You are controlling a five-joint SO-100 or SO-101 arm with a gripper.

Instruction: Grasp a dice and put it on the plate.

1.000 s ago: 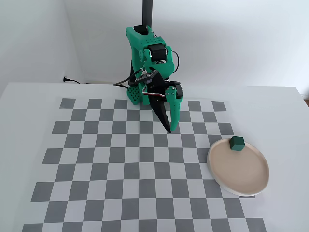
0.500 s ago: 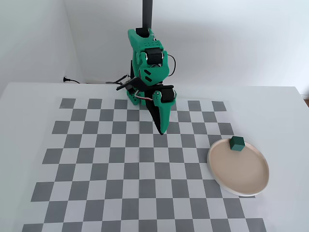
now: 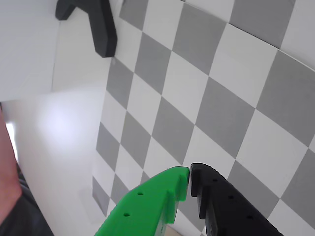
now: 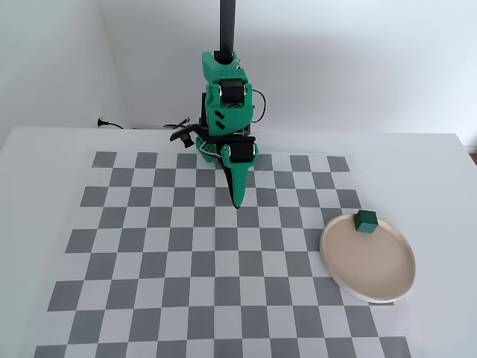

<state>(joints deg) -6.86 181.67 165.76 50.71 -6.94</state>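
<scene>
The dice (image 4: 365, 221), a small dark green cube, rests on the far edge of the plate (image 4: 387, 287), a round beige plate with a white rim at the right of the checkered mat in the fixed view. My gripper (image 4: 238, 201) hangs over the mat's far middle, well left of the plate, pointing down at a strong slant. In the wrist view the gripper (image 3: 190, 178) has a green finger (image 3: 157, 201) and a black finger (image 3: 221, 196) with tips touching; it is shut and holds nothing. The plate's edge just shows at the bottom of the wrist view; the dice is out of it.
The grey and white checkered mat (image 4: 149, 246) covers the white table. The arm's base (image 4: 223, 97) and a black clamp (image 3: 98, 24) stand at the mat's far edge. A cable (image 4: 119, 124) runs along the back wall.
</scene>
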